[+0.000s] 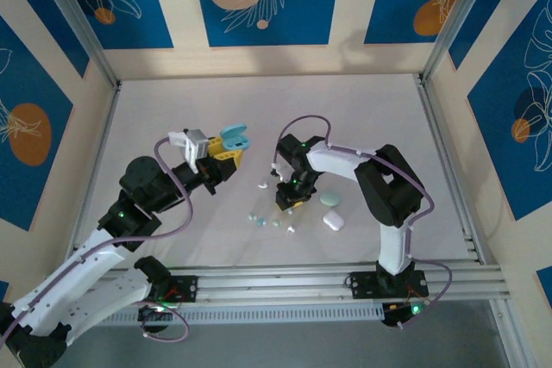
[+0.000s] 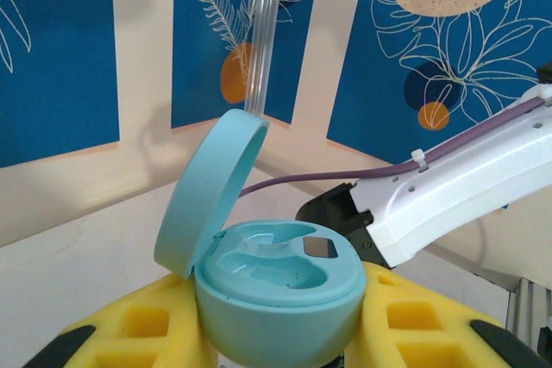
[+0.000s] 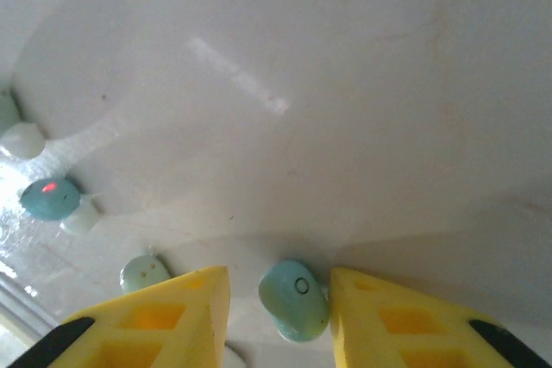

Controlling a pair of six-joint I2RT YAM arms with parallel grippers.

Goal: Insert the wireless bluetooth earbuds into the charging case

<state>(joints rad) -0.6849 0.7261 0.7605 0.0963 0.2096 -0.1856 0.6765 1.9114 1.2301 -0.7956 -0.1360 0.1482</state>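
Note:
My left gripper is shut on the pale blue charging case, held above the table with its lid swung up. Both moulded wells are empty. My right gripper is down at the table, open, its yellow fingers on either side of a pale blue earbud. The earbud touches the right finger, and a gap separates it from the left one. More earbuds lie to the left: a blue one with a red light, a pale green one and a pale one.
A pale green case and a white case lie shut just right of my right gripper. Loose earbuds sit scattered near the table's front middle. The right arm's white link reaches close behind the held case.

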